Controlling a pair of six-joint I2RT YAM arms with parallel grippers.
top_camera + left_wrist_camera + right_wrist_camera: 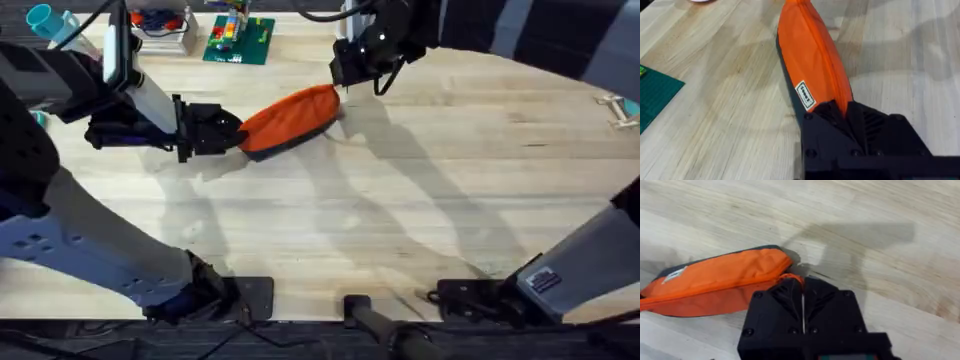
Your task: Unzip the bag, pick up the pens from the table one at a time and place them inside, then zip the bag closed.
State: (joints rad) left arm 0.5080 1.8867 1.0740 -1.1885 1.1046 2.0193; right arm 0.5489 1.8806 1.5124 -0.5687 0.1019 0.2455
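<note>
The orange bag (pixel 290 118) is held above the table (pixel 400 220) between my grippers, tilted, with its dark underside toward the front. My left gripper (pixel 236 132) is shut on the bag's left end; in the left wrist view its black fingers (pixel 825 117) pinch the orange fabric (pixel 810 55) beside a small white label. My right gripper (pixel 340 82) is at the bag's far right end, and in the right wrist view it is (pixel 802 287) shut on a small orange tab at the end of the bag (pixel 715 280). The pens are out of view.
At the table's back edge stand a green baseplate with coloured bricks (pixel 238 40) and a white box (pixel 160 25). A teal object (pixel 45 18) sits at the back left. A small pale object (pixel 620 108) lies at the far right. Bare wood spans the middle and front.
</note>
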